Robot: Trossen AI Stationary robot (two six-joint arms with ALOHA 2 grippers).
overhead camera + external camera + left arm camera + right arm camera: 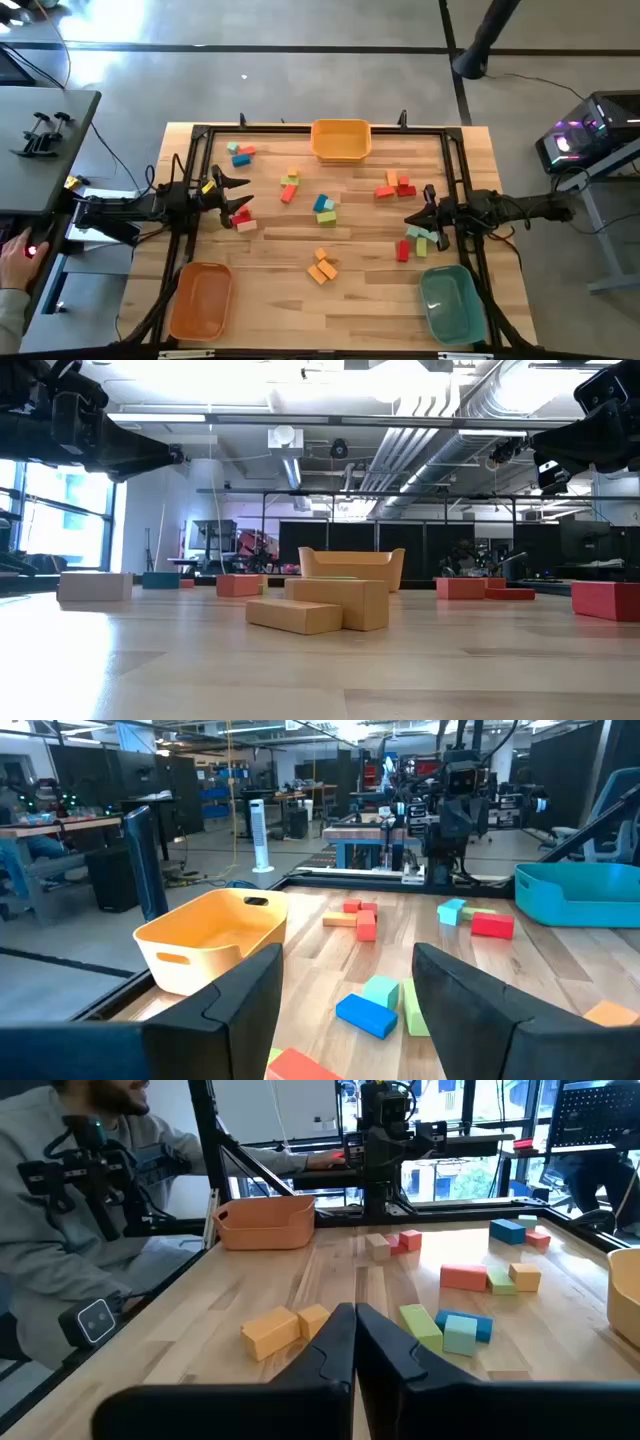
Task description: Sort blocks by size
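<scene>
left gripper (243, 196): fingers spread, empty, hovered above the table's left side
right under/beside it: red block (241, 214) and pink block (245, 226)
ahead of left gripper: blue block (365, 1014), green blocks (392, 996), mid-table
right gripper (412, 219): fingers pressed together, nothing held, over the table's right side
just beside right gripper: teal, green and red blocks (418, 240)
ahead of right gripper: orange blocks (283, 1327), mid-table
farther out: yellow bin (341, 139) at far edge, orange bin (201, 300) and teal bin (450, 303) at near corners
blocks: scattered in small clusters across wooden table (370, 280)
</scene>
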